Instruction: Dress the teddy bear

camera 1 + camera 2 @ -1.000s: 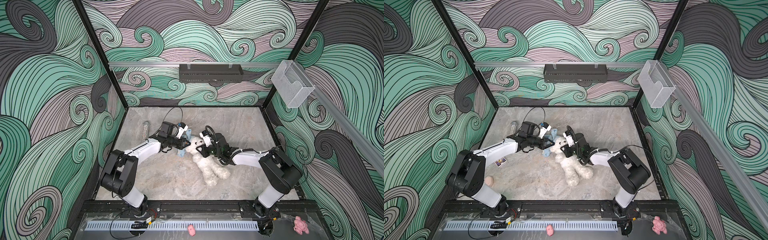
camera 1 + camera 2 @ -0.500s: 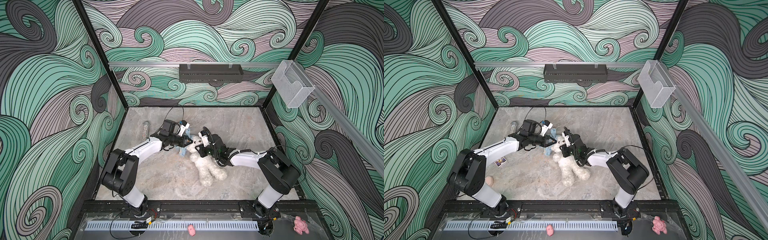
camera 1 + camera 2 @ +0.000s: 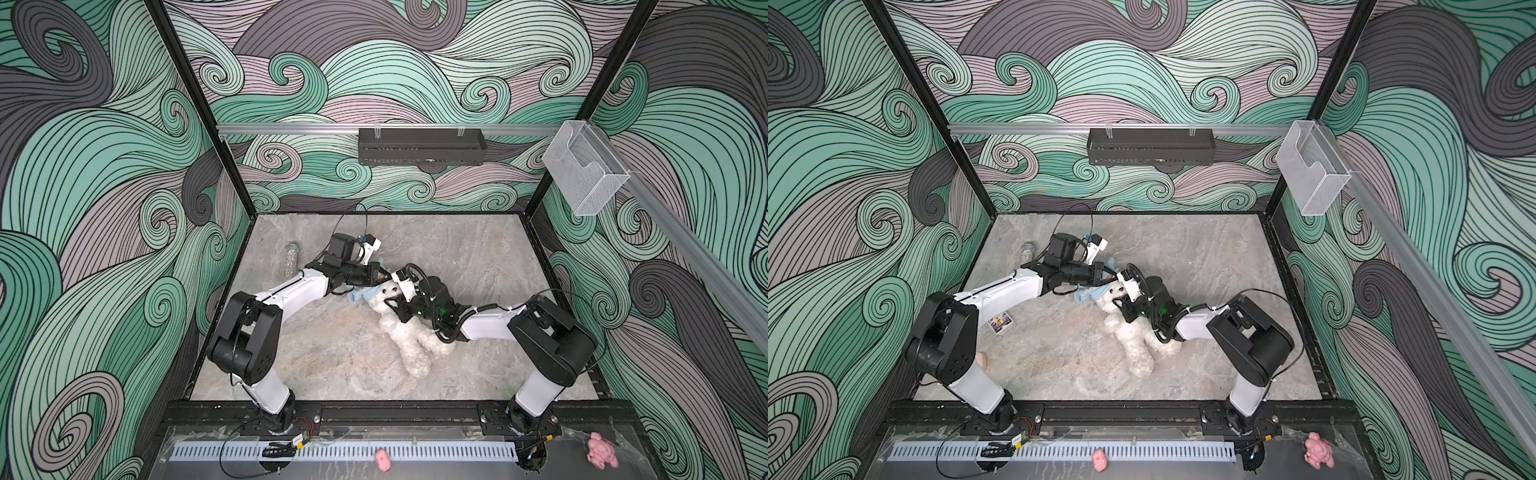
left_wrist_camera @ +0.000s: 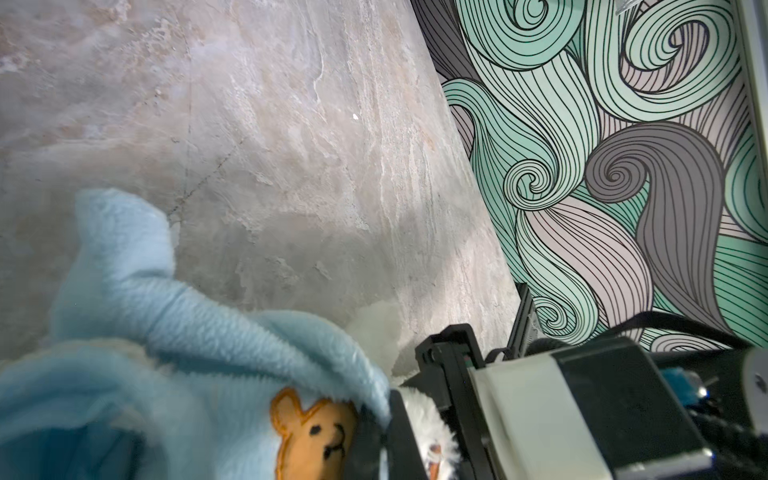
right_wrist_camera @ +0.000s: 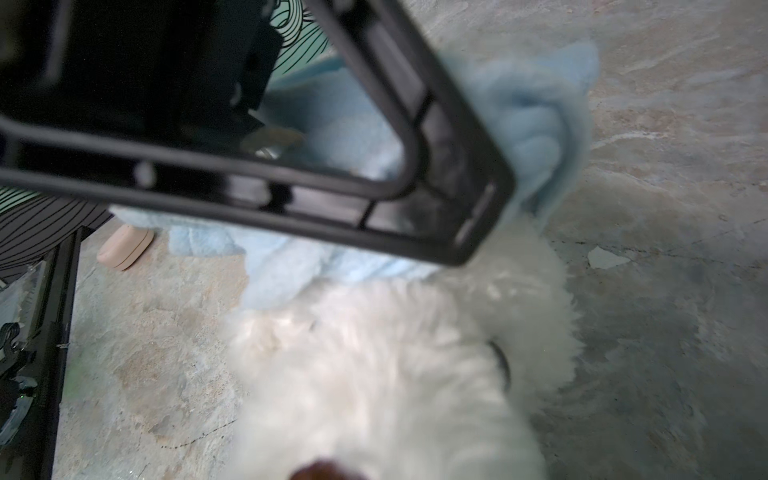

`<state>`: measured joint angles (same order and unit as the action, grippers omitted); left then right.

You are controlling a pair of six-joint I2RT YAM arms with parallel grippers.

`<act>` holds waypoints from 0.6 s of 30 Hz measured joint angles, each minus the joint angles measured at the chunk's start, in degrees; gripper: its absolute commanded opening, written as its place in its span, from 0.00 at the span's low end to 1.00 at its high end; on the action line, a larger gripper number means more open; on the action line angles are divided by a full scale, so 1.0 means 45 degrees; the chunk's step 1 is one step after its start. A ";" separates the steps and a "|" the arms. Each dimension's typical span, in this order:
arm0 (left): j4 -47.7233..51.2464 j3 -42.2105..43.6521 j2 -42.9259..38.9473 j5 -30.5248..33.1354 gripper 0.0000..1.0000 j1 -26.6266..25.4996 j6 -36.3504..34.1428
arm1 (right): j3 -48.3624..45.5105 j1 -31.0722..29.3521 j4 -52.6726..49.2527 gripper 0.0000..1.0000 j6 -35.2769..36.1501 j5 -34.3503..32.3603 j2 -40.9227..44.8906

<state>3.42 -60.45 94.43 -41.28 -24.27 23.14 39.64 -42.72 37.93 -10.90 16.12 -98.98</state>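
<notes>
Front strip: you have a pink toy before the middle of the desk's near edge and a bigger pink toy toward the right, both off the desk.
Near-left corner: a beige lump shows partly from behind the left arm; you cannot tell what it is.
Left edge: a card lies flat just beyond the lump, beside the left arm.
Bear: the bear lies about the desk's middle, legs toward the near edge, head toward the far-left corner.
Right gripper: your right gripper sits on the bear at its neck, touching the fur. White fur fills the lower middle of the right wrist view, and you cannot tell whether the gripper is clamped or loose.
Garment: a pale blue fleece garment lies bunched against the bear's head on the far-left side. Its brown patch faces the left wrist camera.
Left gripper: your left gripper is clenched on the garment, just beside the bear's head.
Tube: a glittery tube lies along the left edge toward the far-left corner, well apart from the bear.
Far wall: a black tray hangs on the rail.
Right wall: a clear holder hangs on the rail.
</notes>
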 measured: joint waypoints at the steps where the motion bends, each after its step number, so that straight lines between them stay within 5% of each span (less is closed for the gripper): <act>1: 0.0049 -0.0024 0.0000 -0.0039 0.02 -0.0053 0.0005 | -0.0005 0.0010 0.0141 0.19 0.0000 0.0097 -0.0044; 18: -0.1593 0.0738 -0.0044 -0.1413 0.03 -0.0267 0.1676 | 0.0117 0.0437 0.1666 0.22 -0.2312 0.0194 -0.0928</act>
<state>-3.75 -57.12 94.24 -47.64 -25.47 30.68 40.16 -40.75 45.43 -21.30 16.99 -103.15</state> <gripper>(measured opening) 0.049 0.220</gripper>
